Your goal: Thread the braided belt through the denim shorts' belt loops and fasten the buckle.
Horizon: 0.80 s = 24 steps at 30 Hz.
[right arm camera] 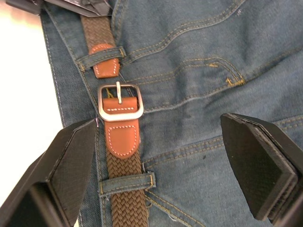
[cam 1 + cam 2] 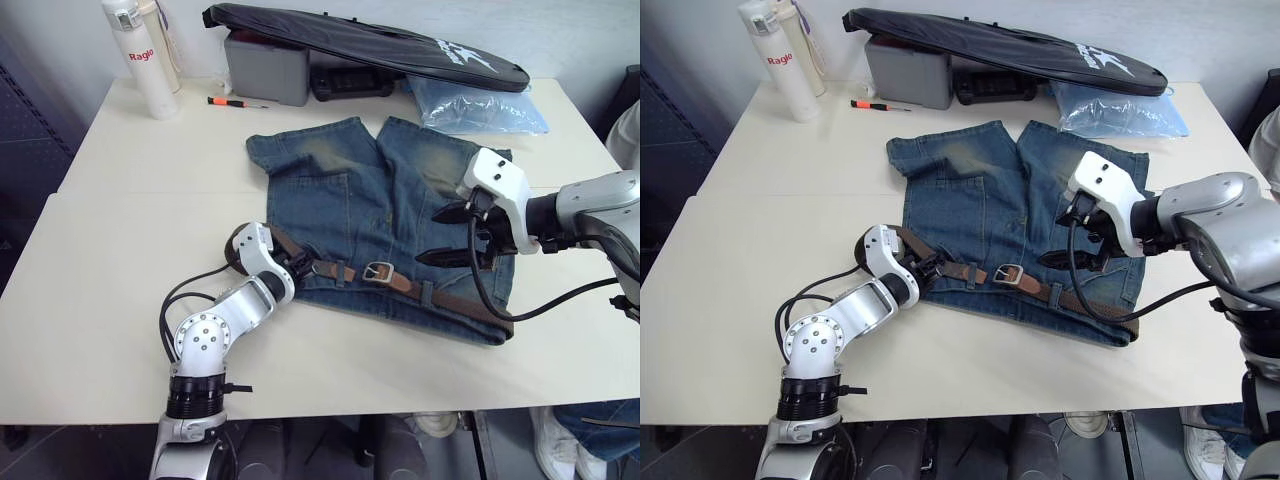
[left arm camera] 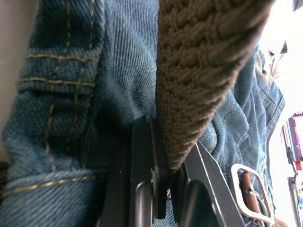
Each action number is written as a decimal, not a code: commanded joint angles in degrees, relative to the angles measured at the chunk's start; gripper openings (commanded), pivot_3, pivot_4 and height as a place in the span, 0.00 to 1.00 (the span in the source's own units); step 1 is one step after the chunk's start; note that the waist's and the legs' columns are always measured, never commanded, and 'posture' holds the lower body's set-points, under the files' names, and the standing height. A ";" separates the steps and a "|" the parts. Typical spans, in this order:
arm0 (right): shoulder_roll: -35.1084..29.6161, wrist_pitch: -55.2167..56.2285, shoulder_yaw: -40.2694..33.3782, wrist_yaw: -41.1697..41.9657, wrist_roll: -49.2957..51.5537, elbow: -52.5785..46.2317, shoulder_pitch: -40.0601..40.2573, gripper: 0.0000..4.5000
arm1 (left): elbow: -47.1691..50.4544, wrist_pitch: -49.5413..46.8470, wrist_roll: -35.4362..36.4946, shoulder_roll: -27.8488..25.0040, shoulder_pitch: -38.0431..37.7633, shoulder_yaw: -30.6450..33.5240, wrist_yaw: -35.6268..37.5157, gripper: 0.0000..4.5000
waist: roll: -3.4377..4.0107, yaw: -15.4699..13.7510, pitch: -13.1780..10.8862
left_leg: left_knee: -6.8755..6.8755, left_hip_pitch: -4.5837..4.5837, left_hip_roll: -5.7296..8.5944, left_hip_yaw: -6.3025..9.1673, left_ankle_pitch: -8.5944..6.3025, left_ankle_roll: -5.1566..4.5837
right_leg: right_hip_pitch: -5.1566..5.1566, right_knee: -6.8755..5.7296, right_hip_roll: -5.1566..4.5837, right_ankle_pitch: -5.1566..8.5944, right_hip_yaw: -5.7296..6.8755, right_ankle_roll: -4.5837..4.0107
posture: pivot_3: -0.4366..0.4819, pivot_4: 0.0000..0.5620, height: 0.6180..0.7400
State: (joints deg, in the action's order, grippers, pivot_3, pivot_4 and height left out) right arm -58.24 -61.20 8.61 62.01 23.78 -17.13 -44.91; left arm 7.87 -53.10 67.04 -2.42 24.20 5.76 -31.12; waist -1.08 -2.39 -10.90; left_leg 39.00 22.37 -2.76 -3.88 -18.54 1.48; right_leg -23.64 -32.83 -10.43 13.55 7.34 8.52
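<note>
From the head camera, the denim shorts [image 2: 385,210] lie flat on the tabletop [image 2: 120,290], with the braided belt [image 2: 450,298] running along the waistband and the buckle [image 2: 378,271] about midway between the two grippers. The left gripper [image 2: 300,268] sits at the belt's free end, while the right gripper [image 2: 432,236] hovers over the shorts with its fingers spread apart. In the left wrist view, the left gripper's fingers [image 3: 142,189] are clamped on the woven strap, the buckle just beyond them. In the right wrist view, the buckle lies ahead between the right gripper's parted fingers [image 1: 258,163], with belt loops [image 1: 125,182] crossing the strap on either side of it.
</note>
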 commanded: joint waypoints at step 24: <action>-1.63 8.18 -0.69 0.16 -0.49 -5.63 5.62 1.00 | -2.07 -17.71 -7.12 -1.89 10.14 -0.66 16.54 0.25 | 0.00 -0.57 0.00 | 0.04 0.05 0.01 0.01 -0.02 -0.03 | 0.05 0.16 0.00 -0.10 0.04 0.04 | 0.48 0.27 1.00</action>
State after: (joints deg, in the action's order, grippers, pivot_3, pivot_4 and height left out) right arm -58.63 -53.80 9.29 62.18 23.48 -20.91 -39.41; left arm 3.46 -69.51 58.92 -4.08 33.23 4.61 -16.71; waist -1.09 -2.96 -10.90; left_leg 39.04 22.42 -2.75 -3.87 -18.56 1.45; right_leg -23.59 -32.67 -10.42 13.45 7.38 8.56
